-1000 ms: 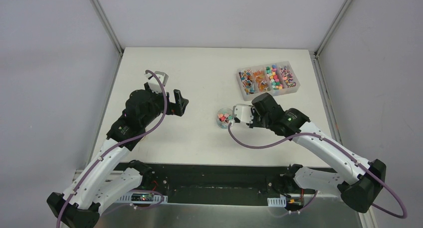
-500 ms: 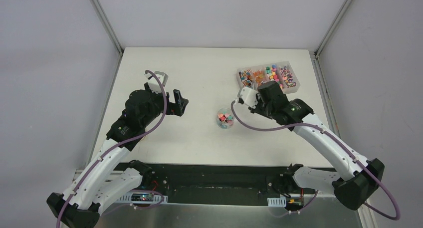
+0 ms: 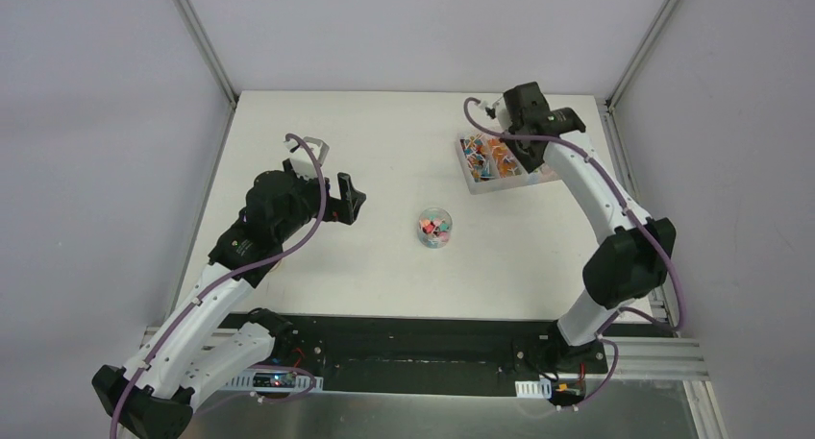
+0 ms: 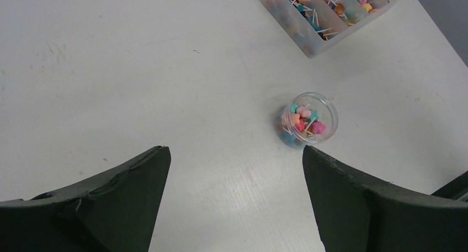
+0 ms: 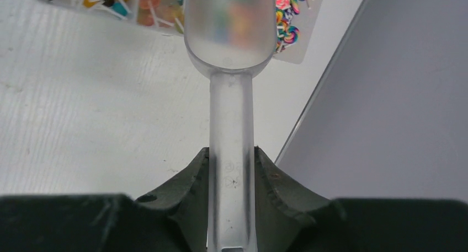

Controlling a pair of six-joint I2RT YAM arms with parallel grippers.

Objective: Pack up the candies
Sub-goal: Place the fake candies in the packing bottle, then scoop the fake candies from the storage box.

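Light, tiny, loose candies [image 3: 485, 157] fill the tray [image 4: 309, 45] beyond the jar [image 3: 434, 227], with some inside it. They are better scooped than pinched. The right claw [image 5: 232, 169] clamps the scoop [image 5: 230, 97] by its handle; the left claw [image 4: 234, 169] gapes wide, empty.

L pincer [image 4: 234, 153] spread wide; R pincer [image 5: 230, 159] gripping scoop [image 5: 230, 108], arm extended.

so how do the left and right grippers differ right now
The left gripper is open and empty; the right gripper is shut on the handle of the clear scoop. The left faces the jar mid-table; the right is at the divided tray. Both are black.
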